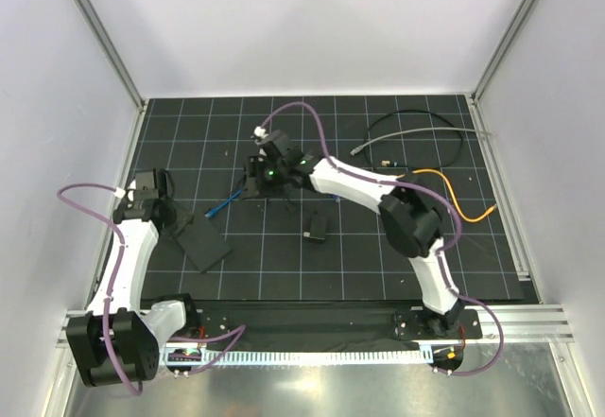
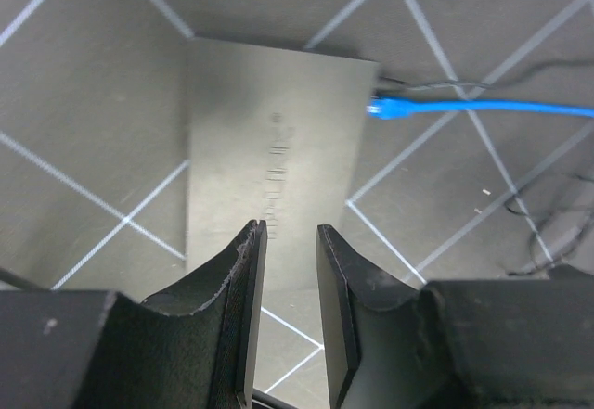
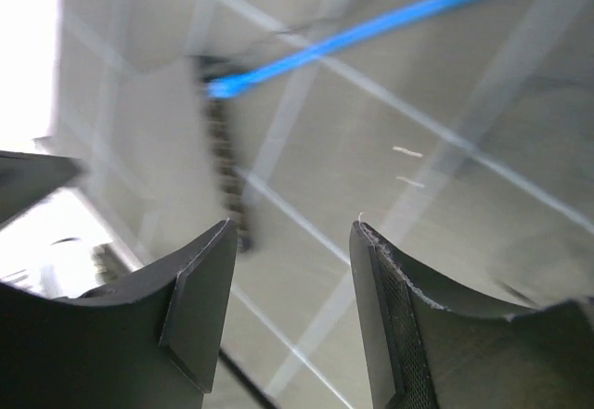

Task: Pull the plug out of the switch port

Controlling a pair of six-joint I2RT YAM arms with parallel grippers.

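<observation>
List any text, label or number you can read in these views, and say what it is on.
No text can be read.
On the switch: a row of faint marks along its top, too small and dim to read.
Right wrist view: too blurred to show any text.

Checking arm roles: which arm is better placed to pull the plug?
Right: the right gripper, open and empty, hangs by the blue cable near its plug; the left gripper sits over the far end of the switch.
</observation>
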